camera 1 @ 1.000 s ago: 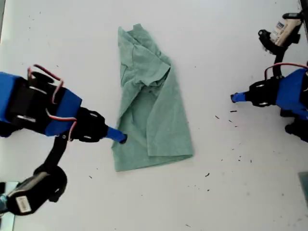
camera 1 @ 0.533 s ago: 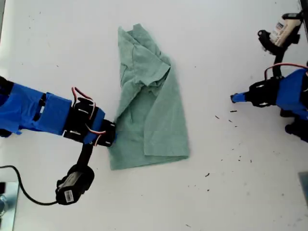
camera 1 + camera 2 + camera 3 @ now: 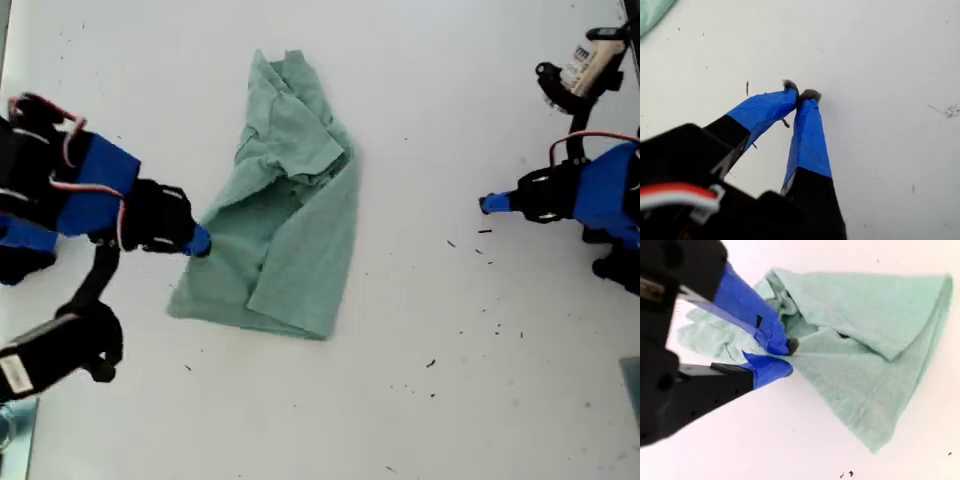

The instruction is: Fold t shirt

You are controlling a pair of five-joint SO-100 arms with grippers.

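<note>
The pale green t shirt [image 3: 290, 230] lies crumpled and partly folded on the white table, its lower part skewed toward the exterior view's left. My second gripper [image 3: 200, 241], on the arm at the exterior view's left, is shut on the t shirt's side edge. In the second wrist view its blue fingertips [image 3: 788, 346] pinch the t shirt [image 3: 865, 365]. My first gripper [image 3: 487, 203], at the exterior view's right, is well apart from the cloth. It is shut [image 3: 800, 93] over bare table, holding nothing. A corner of the t shirt [image 3: 650, 15] shows in the first wrist view.
Small dark specks [image 3: 485, 250] dot the white table [image 3: 450, 80] toward the exterior view's right. A black camera on a cable [image 3: 50, 355] hangs from the arm at the exterior view's lower left. Another camera [image 3: 590, 65] sits at that view's upper right.
My second gripper reached the t shirt's lower side edge, shut on it and pulled it toward the exterior view's left and up, skewing the cloth. The first arm has not moved.
</note>
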